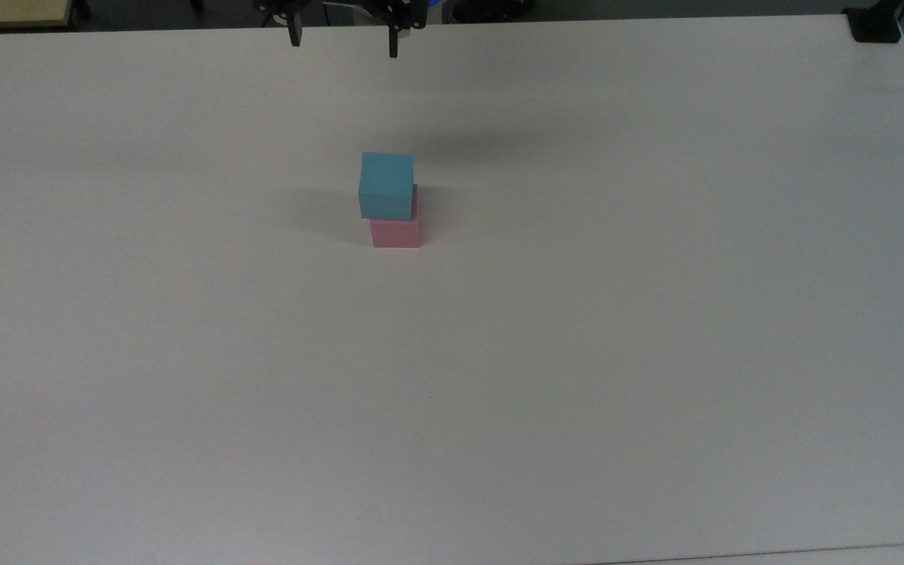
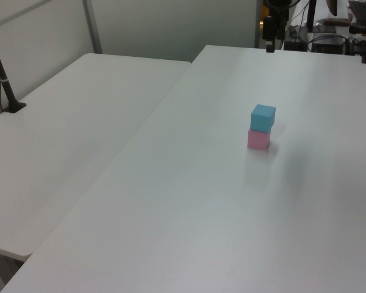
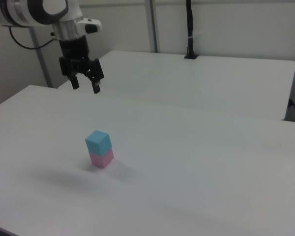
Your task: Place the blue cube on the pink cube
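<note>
The blue cube (image 1: 386, 185) (image 2: 263, 117) (image 3: 98, 142) rests on top of the pink cube (image 1: 396, 232) (image 2: 258, 140) (image 3: 103, 159), shifted a little toward the top view's left. Both stand on the white table (image 1: 577, 329). My gripper (image 1: 342, 43) (image 3: 85, 87) hangs open and empty, high above the table and well clear of the stack, at the top view's upper edge. In the left view its fingers (image 2: 269, 46) show at the top, beyond the cubes.
A second white table (image 2: 79, 122) (image 3: 211, 83) adjoins mine. A black pole (image 2: 3, 79) (image 3: 189, 29) is clamped to that second table. Cables and equipment (image 2: 329, 39) sit past the far edge.
</note>
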`<state>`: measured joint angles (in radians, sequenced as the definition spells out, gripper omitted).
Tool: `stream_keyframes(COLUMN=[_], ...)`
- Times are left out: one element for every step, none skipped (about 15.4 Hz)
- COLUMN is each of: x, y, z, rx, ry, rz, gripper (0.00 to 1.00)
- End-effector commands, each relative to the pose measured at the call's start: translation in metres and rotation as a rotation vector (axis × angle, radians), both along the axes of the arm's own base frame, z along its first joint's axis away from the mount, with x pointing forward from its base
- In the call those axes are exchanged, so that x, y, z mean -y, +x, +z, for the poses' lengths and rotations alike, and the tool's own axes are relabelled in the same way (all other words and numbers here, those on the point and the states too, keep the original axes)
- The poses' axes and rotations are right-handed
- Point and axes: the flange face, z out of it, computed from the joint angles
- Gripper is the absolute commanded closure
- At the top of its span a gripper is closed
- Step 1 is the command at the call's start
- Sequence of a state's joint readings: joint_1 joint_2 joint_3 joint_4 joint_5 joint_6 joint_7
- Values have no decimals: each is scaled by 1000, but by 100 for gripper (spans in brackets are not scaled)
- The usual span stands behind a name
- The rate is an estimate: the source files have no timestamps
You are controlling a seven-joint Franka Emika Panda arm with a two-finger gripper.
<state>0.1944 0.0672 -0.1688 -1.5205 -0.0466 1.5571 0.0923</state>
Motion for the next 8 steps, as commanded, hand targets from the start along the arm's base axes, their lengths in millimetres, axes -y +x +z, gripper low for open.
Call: stream_keyframes(x=[16, 13, 12, 12, 10, 10, 10, 11], y=[0, 1, 1, 1, 1, 1, 1, 1], z=[3, 4, 4, 4, 4, 4, 5, 5], rx=[10, 16, 21, 20, 20, 17, 19, 19], ry=[13, 14, 13, 11, 11, 9, 11, 9], rz=[-30, -24, -19, -17, -13, -13, -13, -16], gripper=[0, 0, 0, 0, 0, 0, 0, 0])
